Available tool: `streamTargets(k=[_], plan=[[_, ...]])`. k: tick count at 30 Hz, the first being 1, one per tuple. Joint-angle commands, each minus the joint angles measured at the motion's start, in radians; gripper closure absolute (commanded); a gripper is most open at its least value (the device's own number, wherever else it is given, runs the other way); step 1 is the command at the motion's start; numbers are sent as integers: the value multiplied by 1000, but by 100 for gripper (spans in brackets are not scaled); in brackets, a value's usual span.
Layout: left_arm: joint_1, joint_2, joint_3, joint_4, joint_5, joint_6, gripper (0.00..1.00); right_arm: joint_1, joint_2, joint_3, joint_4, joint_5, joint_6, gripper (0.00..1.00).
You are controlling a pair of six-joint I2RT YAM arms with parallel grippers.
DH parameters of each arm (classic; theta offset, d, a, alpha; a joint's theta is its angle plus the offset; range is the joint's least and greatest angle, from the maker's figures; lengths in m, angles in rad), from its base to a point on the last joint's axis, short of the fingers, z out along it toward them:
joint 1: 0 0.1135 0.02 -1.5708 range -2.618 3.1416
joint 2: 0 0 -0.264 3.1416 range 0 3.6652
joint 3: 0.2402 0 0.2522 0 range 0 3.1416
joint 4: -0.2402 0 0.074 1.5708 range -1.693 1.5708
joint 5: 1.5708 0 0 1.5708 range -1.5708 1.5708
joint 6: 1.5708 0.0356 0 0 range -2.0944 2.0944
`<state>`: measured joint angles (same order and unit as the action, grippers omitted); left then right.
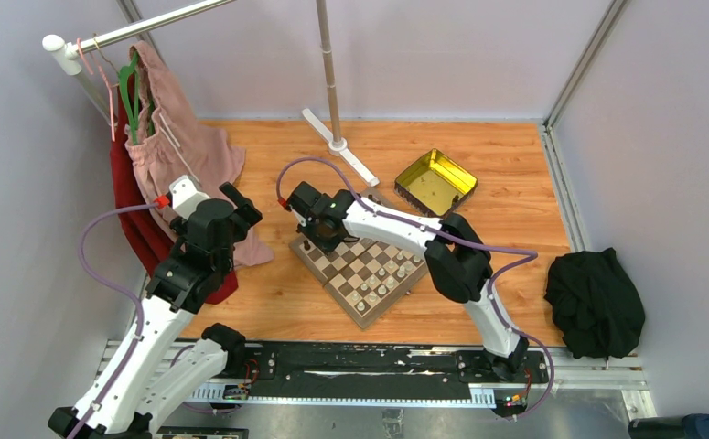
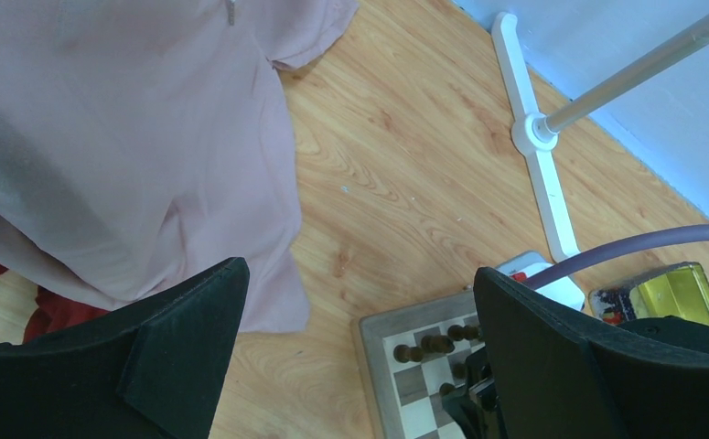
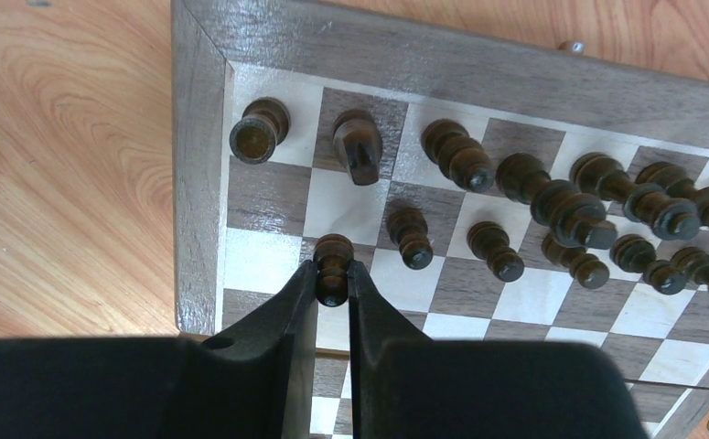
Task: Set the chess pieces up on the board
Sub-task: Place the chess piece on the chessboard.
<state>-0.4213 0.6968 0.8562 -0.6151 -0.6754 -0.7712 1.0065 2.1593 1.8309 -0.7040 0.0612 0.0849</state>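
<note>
At the board's left-hand corner: right gripper (image 3: 333,279), jaws clamped on a dark pawn (image 3: 333,254) by its head and neck.
Pawn's footing: hidden by the fingers (image 3: 286,311); cannot tell if its base touches the board (image 3: 197,183) or hangs above it.
Board: flat on the table (image 1: 515,210), turned at an angle to the table's edge.
Back rank by the pawn: rook (image 3: 259,128) and knight (image 3: 358,144) stand at the corner; the two squares in front of them look bare.
Nearest neighbour: another pawn (image 3: 410,236), just beside the fingers.
Pale pieces (image 1: 380,289): along the near side, well apart from the grip.
Left gripper (image 2: 359,283): jaws wide apart, holding nothing, off the board near the pink cloth (image 2: 122,137).
Risk, tipping: so high a pinch may let the pawn swing; released tilted or above the square, it would likely fall and roll.
Risk, collision: opening fingers or a sideways shift could knock the neighbour, then the packed row behind it.
Risk, misplacement: the pawn's head shows over a line between squares; set down so, it would straddle two.
</note>
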Motion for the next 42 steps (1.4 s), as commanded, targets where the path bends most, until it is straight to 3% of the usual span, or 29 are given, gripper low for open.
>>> streamTargets(k=[1, 33, 42], plan=[[-1, 4, -2, 16, -9, -18, 0, -15, 23, 42, -27, -16, -14, 100], [-1, -3, -10, 16, -3, -15, 0, -28, 71, 69, -35, -23, -21, 99], [-1, -2, -14, 18, -5, -14, 0, -27, 74, 72, -34, -34, -26, 79]])
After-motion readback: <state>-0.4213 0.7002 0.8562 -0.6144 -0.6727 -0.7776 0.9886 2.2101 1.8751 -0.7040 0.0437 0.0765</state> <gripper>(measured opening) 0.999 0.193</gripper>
